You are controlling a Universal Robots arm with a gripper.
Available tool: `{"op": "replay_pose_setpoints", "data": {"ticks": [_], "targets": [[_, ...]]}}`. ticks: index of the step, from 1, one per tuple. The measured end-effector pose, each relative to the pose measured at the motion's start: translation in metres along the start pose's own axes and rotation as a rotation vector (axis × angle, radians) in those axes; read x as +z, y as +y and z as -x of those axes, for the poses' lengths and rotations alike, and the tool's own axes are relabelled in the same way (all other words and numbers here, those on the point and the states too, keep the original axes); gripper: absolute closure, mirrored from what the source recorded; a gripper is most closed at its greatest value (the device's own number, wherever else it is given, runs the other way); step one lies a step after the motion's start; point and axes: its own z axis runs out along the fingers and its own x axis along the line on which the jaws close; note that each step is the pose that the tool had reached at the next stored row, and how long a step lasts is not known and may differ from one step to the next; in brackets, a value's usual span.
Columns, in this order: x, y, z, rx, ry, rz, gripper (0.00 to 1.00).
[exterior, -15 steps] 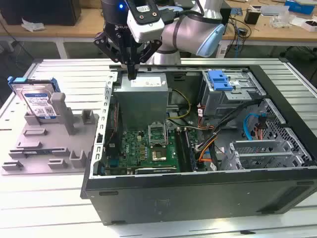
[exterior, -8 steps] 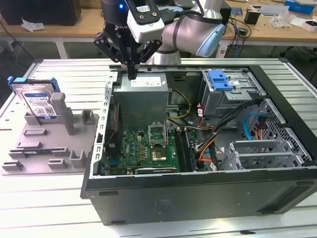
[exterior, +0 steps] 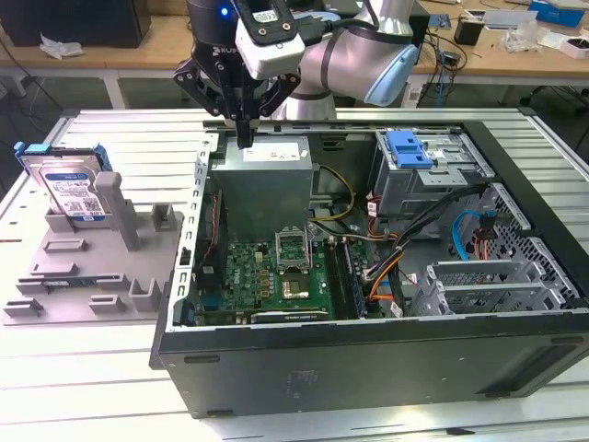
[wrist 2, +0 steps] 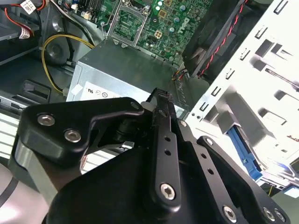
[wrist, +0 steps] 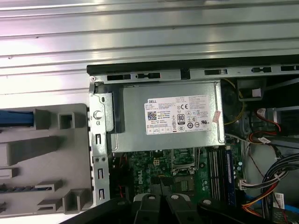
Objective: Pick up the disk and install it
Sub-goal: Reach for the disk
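Over on the exterior view's left, the flat silver metal disk (exterior: 72, 191) with its white-and-blue label and blue plastic carrier bracket leans upright in a grey plastic slotted holder (exterior: 83, 276) on the ribbed aluminium table (exterior: 92, 387), well apart from the arm. Moving across, the black gripper (exterior: 244, 136) hangs fingers-down at the far-left corner of the open black computer case (exterior: 368, 359), right above the top edge of the large grey boxy power supply (exterior: 262, 180). Its fingers are pressed together to a single point and there's nothing between them; the second wrist view shows the same, with the tips meeting over the labelled face of that box. Below the power supply sits the green circuit board (exterior: 276, 276). Further to the exterior view's right, a light-blue plastic latch (exterior: 409, 147) tops a grey metal cage, and bundles of black, orange and blue cables (exterior: 405, 249) run across the case floor.
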Motion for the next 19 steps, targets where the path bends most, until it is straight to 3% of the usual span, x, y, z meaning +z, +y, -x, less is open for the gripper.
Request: {"op": "replay_pose_setpoints", "data": {"ticks": [10, 13, 19], "targets": [[0.0, 0.0172, -0.0309, 0.0, 0.0001, 0.0, 0.89], [0.0, 0.0249, -0.0468, 0.0, 0.0001, 0.0, 0.89], [-0.0002, 0.0314, -0.0687, 0.0, 0.0001, 0.0, 0.89]]}}
